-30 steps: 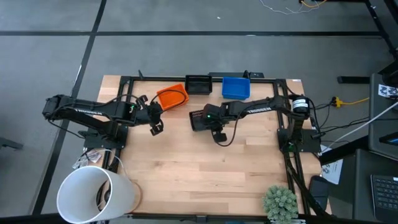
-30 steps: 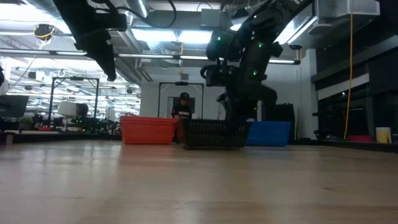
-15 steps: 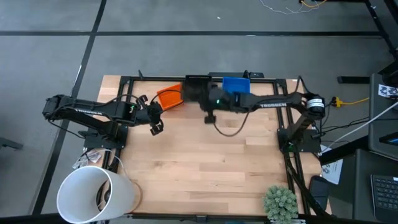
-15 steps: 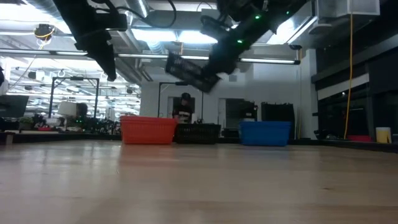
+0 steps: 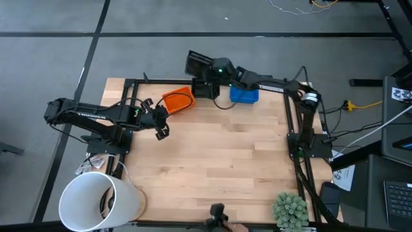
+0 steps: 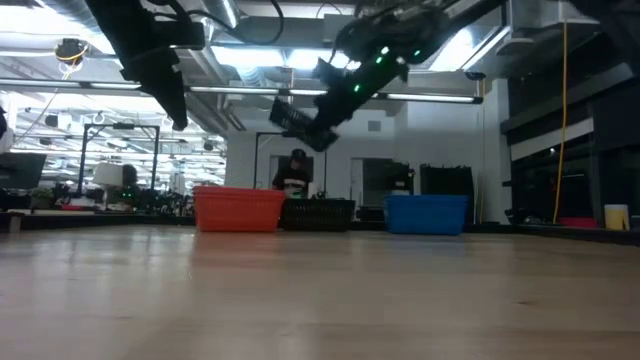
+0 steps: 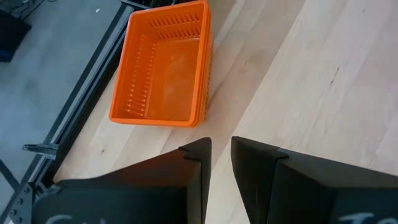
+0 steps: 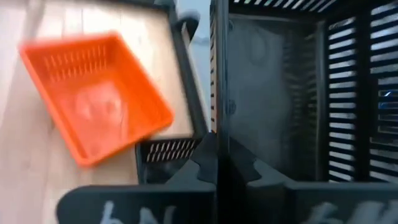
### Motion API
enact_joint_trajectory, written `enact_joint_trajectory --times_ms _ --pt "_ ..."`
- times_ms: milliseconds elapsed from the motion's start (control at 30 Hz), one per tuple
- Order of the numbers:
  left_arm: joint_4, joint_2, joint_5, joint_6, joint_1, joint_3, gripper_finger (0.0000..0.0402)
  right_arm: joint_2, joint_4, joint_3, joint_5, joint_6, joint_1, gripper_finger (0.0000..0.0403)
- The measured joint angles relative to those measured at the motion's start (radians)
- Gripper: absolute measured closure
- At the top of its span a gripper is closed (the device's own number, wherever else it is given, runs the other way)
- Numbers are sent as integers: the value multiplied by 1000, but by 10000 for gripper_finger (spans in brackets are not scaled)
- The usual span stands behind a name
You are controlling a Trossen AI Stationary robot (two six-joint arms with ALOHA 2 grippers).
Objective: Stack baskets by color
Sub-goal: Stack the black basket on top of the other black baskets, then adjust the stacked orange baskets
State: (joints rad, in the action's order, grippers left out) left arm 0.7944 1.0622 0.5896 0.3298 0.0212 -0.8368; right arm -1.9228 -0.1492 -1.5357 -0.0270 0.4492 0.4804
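Three baskets stand along the table's far edge: an orange one (image 5: 178, 101), a black one (image 5: 206, 89) and a blue one (image 5: 244, 94). My right gripper (image 5: 208, 66) is shut on a second black basket (image 5: 197, 62), which hangs tilted in the air (image 6: 297, 120) over the far edge, just beyond the standing black basket (image 6: 320, 213). My left gripper (image 5: 161, 126) hovers on the near side of the orange basket (image 7: 165, 65). It has a narrow gap between its fingers (image 7: 221, 162) and nothing in it. My right gripper pinches one side wall (image 8: 216, 106) of the black basket, one finger inside the basket and one outside. The fingers come slanting down from the table's right. The basket is lifted clear and tipped, with its inside (image 8: 280, 93) showing beside the fingers.
A large white cylinder (image 5: 100, 201) lies at the near left corner and a small green plant (image 5: 290, 209) stands at the near right. The black frame rail (image 5: 161, 82) runs along the far edge. Bare wood (image 5: 212, 154) fills the table's middle. A person (image 6: 296, 175) stands in the room behind.
My right gripper has carried the black basket up from the table's middle toward the far edge. The basket has been lifted clear and tipped, and now hangs above and just beyond the black basket standing there. The arm has swung out over the blue basket.
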Motion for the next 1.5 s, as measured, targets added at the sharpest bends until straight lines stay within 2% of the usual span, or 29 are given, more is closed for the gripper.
enact_joint_trajectory --times_ms 200,333,533,667,1233,1500 --pt "0 0 1 0 0 0 347 -140 -206 -114 0 -1 15 403" --pt "0 0 2 0 0 0 347 -176 -262 -125 -45 -1 13 403" --pt "0 0 3 0 0 0 347 -213 -300 -126 -51 -2 18 403" --pt "0 0 3 0 0 0 347 -219 -303 -126 -51 0 18 395" --pt "0 0 5 0 0 0 347 -209 -366 -126 -24 4 18 317" --pt "0 0 5 0 0 0 347 -202 -386 -126 -32 4 3 312"
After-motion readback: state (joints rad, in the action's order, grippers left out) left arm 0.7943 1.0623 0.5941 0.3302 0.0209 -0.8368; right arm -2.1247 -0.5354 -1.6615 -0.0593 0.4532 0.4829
